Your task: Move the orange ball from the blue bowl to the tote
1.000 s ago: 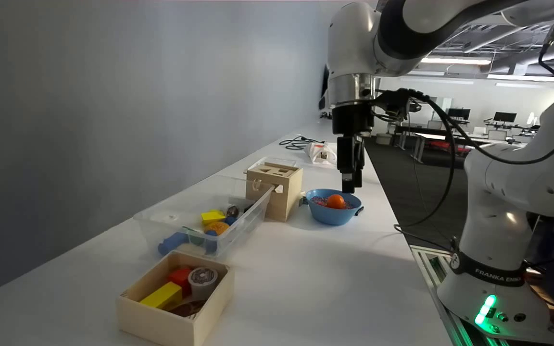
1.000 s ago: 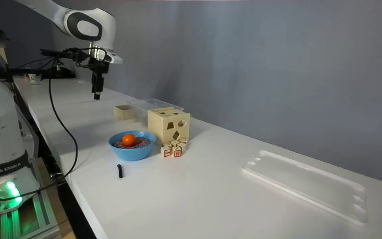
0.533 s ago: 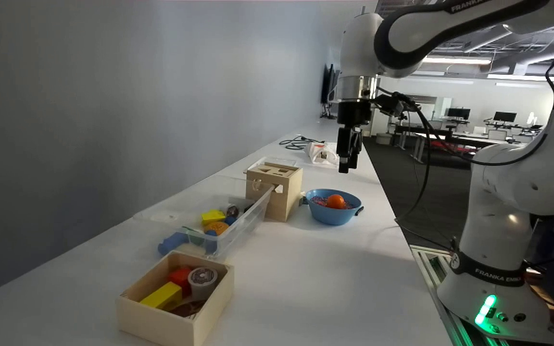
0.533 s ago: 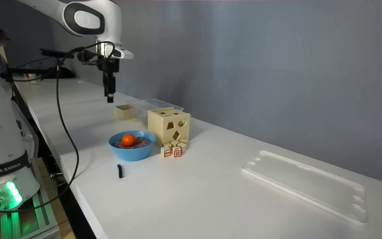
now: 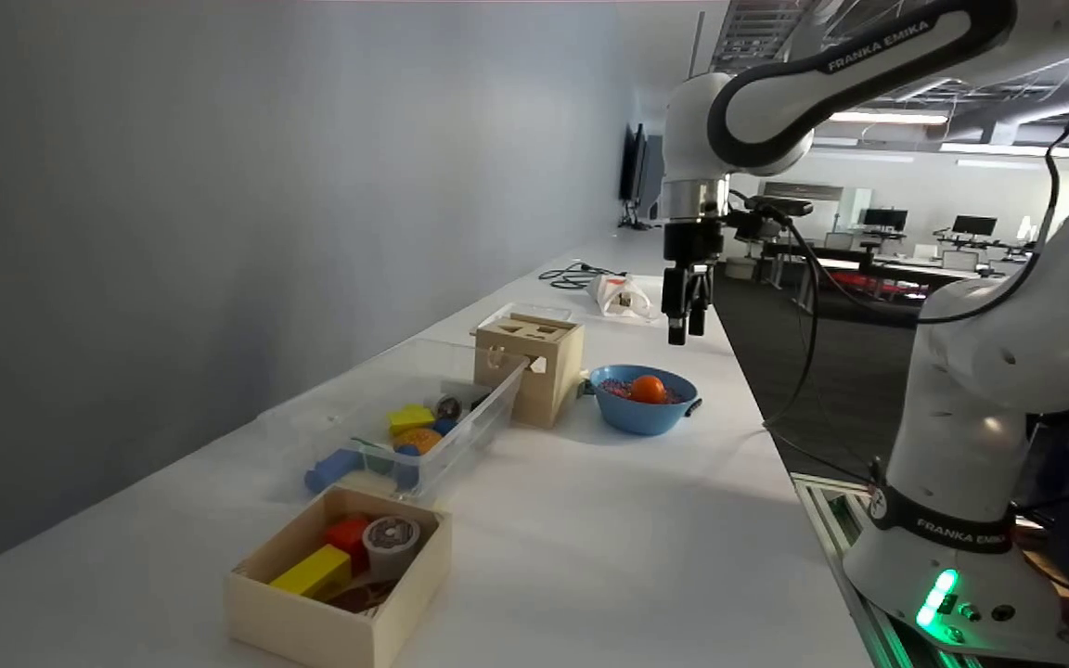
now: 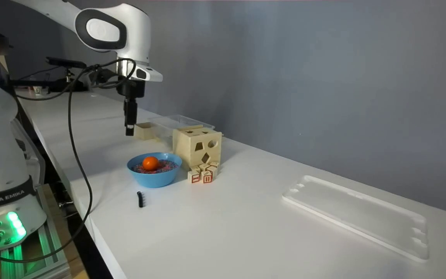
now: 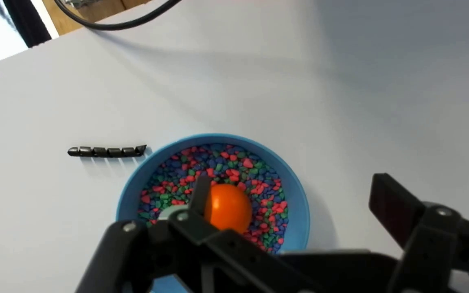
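Note:
The orange ball (image 5: 648, 389) rests on coloured gravel inside the blue bowl (image 5: 641, 419). An exterior view also shows the ball (image 6: 151, 163) and bowl (image 6: 153, 181). My gripper (image 5: 687, 334) is open and empty, above and a little beyond the bowl there; it also shows in an exterior view (image 6: 129, 131). In the wrist view, between wide-apart fingers (image 7: 291, 187), I see the bowl's right rim (image 7: 298, 215) and bare table. The left finger partly covers the ball (image 7: 232, 209). The clear tote (image 5: 483, 447), holding yellow and blue pieces, stands past the wooden box.
A wooden shape-sorter box (image 6: 196, 147) stands between bowl and tote, with letter blocks (image 6: 201, 176) beside it. A black strip (image 6: 141, 199) lies near the bowl. A small wooden box (image 5: 340, 594) holds blocks. A clear lid (image 6: 354, 217) lies near the wall.
My gripper has moved toward the bowl and away from the tote side, and in the last half second it has come lower. The ball, bowl and tote have not moved.

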`<state>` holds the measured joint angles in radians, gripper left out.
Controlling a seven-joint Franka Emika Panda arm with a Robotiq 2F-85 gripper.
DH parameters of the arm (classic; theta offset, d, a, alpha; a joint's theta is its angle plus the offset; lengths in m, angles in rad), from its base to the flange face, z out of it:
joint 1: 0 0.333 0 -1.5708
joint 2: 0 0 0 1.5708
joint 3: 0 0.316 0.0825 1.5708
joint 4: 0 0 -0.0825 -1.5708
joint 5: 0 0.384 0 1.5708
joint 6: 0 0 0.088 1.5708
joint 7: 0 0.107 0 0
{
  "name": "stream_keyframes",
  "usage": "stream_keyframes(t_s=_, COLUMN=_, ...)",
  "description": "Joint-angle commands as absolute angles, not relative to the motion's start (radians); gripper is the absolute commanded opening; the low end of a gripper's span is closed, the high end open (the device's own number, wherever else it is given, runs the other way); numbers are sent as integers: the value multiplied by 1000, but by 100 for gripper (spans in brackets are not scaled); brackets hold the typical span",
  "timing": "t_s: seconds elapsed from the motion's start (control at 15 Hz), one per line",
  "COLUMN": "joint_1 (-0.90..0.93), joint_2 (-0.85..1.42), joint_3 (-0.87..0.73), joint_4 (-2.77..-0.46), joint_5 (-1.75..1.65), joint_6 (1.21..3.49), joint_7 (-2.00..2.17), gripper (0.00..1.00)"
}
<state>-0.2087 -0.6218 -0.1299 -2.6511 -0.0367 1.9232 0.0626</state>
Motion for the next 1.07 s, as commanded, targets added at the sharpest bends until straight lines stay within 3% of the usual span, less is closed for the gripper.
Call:
stream_keyframes(t_s=0.0, joint_1=-216, joint_2=-617, joint_3=-135, joint_4=-2658, joint_5=-33, joint_6=2017, joint_7=89, gripper=100)
stream_keyframes(t_s=1.0, joint_1=-297, joint_2=-435, joint_3=-126, joint_4=-2753, joint_5=-125, joint_6=2415, joint_7=119, gripper=100)
